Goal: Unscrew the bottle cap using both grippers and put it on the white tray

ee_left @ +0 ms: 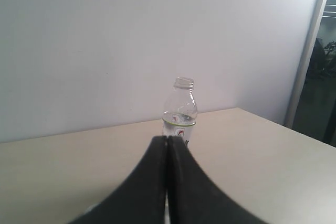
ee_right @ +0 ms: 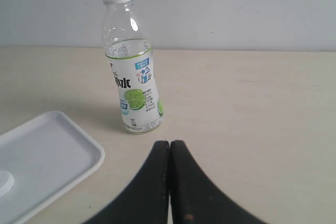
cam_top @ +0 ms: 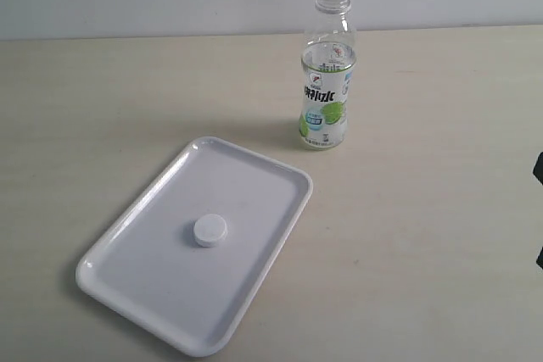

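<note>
White tray [cam_top: 144,269] with cap [cam_top: 209,231], bottle [cam_top: 326,99] beyond

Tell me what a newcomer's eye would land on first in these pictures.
The uncapped bottle stands upright on the beige table, just beyond the white tray. The bottle cap lies alone near the tray's middle. In the wrist views the left pincer and the right pincer are both shut and empty, pointing toward the bottle.
</note>
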Tool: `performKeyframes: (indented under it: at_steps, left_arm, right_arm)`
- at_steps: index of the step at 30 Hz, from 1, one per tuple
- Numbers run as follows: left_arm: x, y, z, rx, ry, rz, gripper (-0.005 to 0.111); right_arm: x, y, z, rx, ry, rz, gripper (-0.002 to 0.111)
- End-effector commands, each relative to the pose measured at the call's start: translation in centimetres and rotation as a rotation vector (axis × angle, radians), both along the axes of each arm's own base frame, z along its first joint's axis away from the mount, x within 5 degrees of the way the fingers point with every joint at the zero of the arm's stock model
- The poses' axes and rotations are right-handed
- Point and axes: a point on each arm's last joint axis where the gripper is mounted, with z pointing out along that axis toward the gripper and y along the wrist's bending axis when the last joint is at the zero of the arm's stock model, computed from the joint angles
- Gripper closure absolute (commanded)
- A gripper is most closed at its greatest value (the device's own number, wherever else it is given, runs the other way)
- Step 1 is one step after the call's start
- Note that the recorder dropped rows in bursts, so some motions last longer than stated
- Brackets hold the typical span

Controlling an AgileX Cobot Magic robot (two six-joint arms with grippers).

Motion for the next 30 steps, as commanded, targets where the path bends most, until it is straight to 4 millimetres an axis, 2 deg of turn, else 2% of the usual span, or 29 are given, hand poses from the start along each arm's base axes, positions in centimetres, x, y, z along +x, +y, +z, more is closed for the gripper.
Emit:
performKeyframes:
  at_steps: [1, 14, 19, 23, 30]
  left_arm:
    - [-0.1, 0.0, -0.1, -0.005, 0.002, -0.007, 0.107]
    - [-0.1, 0.0, -0.1, -0.004, 0.001, -0.008, 0.107]
    - [-0.1, 0.0, -0.1, -0.004, 0.001, -0.008, 0.107]
    - [-0.1, 0.0, -0.1, -0.004, 0.001, -0.008, 0.107]
    - [-0.1, 0.0, -0.1, -0.004, 0.001, -0.008, 0.107]
  right_arm:
    - [-0.1, 0.0, -0.1, 0.01, -0.002, 0.0, 0.108]
    - [-0.2, 0.1, 0.0, 0.01, -0.017, 0.004, 0.108]
    - [-1.2, -0.4, 1.2, 0.004, -0.148, -0.054, 0.108]
    - [-2.4, -0.8, 0.9, -0.009, -0.245, -0.118, 0.108]
    - [-3.8, -0.8, 1.9, -0.01, -0.407, -0.156, 0.108]
